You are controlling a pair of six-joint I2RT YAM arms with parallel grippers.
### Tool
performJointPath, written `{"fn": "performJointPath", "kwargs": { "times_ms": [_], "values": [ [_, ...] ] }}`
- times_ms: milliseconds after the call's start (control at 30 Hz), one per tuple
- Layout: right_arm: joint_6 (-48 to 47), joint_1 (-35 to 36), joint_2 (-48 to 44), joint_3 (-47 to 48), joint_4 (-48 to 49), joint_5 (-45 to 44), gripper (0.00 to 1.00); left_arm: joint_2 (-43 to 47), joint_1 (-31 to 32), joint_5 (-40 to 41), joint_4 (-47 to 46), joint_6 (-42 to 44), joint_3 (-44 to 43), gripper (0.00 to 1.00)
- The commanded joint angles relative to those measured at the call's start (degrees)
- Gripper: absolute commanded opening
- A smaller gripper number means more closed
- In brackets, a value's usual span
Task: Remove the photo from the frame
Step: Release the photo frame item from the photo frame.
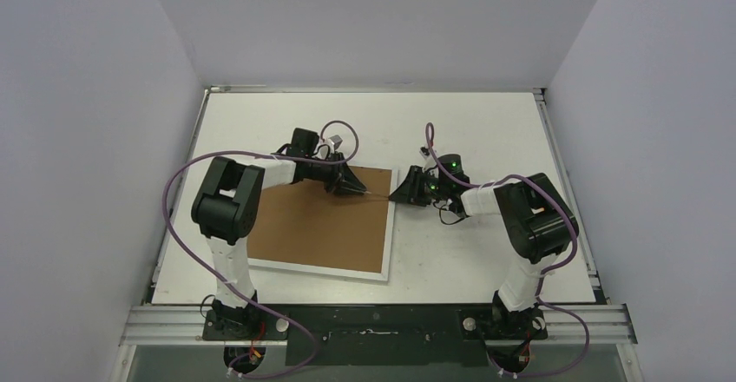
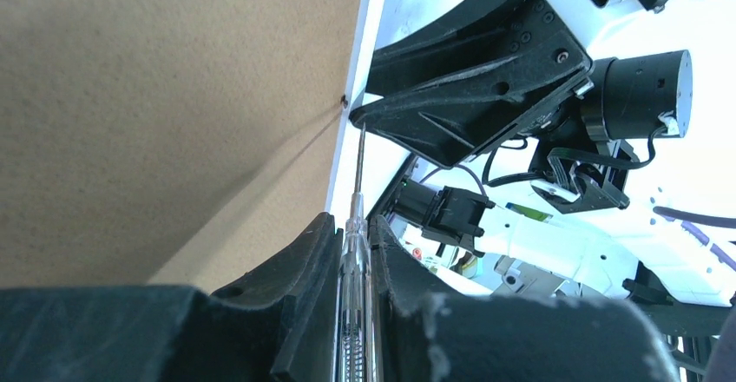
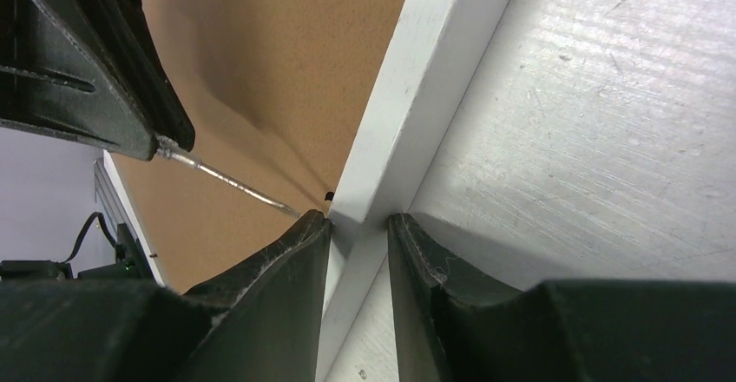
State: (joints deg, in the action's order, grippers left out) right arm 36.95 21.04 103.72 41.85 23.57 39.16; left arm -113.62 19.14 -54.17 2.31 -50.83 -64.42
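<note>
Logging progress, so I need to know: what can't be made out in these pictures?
- All views: photo unseen; the frame lies brown back up.
- Right wrist view: screwdriver tip lost against a finger of the right gripper.
- Same view: that gripper straddles the frame's border; clamped or not, unclear.
- Left wrist view: black tab too small.

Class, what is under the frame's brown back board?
Nothing beneath shows: the brown back fills the frame, which lies face down on the table. The photo cannot be seen. On top, the screwdriver in the left gripper reaches its right edge.
</note>
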Motion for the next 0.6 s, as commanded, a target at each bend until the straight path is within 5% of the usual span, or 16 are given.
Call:
{"fn": "performJointPath", "kwargs": {
  "times_ms": [0, 333, 567],
  "values": [
    [-0.12, 0.5, 0.24, 1.44, 2.53, 0.93, 0.3, -1.61, -0.65, 0.45, -2.39, 0.67, -2.93, 0.0],
    [-0.37, 0.56, -0.21, 1.4, 2.17, 0.62, 0.4, -3.15, -0.6, 1.96, 1.66, 2.49, -4.76, 0.0],
    [-0.18, 0.43, 0.08, 1.22, 2.63, 0.81, 0.27, -3.82, -0.59, 2.23, 1.82, 2.74, -4.98, 0.0]
  ]
}}
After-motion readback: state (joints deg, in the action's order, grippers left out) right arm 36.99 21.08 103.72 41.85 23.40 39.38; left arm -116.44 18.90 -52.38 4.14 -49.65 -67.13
